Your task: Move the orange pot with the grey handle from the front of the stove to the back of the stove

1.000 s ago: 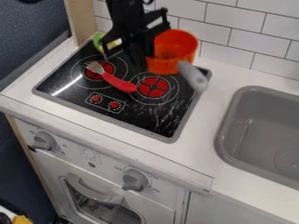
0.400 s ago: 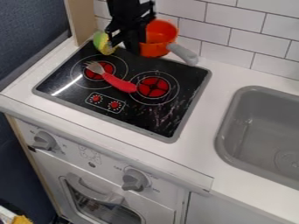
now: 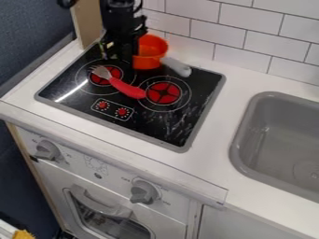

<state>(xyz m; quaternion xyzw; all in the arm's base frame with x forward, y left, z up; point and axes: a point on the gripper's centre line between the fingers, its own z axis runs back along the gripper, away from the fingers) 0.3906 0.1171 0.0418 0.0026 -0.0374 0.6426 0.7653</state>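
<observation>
at the stove's point(image 3: 200, 88) back, the gripper point(image 3: 131, 55) clamps the orange pot point(image 3: 149, 59), handle point(image 3: 176, 66) slanting front-right.

Pot point(image 3: 147, 63): smooth plastic, just beside the gripper point(image 3: 121, 57)
Fork handle point(image 3: 128, 89): glossy plastic, below the gripper
Stovetop point(image 3: 87, 103): glossy, glare-streaked, beneath the gripper
Sink point(image 3: 280, 135): matt, smooth plastic, well apart from the gripper
Post point(image 3: 88, 21): wood

And here the black arm point(image 3: 116, 16) runs off the top edge, its gripper point(image 3: 120, 57) masking the left side of the orange pot point(image 3: 148, 61) and all but slivers of a green-and-yellow thing point(image 3: 108, 45), too covered to name! Over right, the edge slices through the grey sink point(image 3: 268, 94); down low, the oven door point(image 3: 74, 212) loses its bottom, and a yellow scrap point(image 3: 24, 235) is clipped, too small to identify
</observation>
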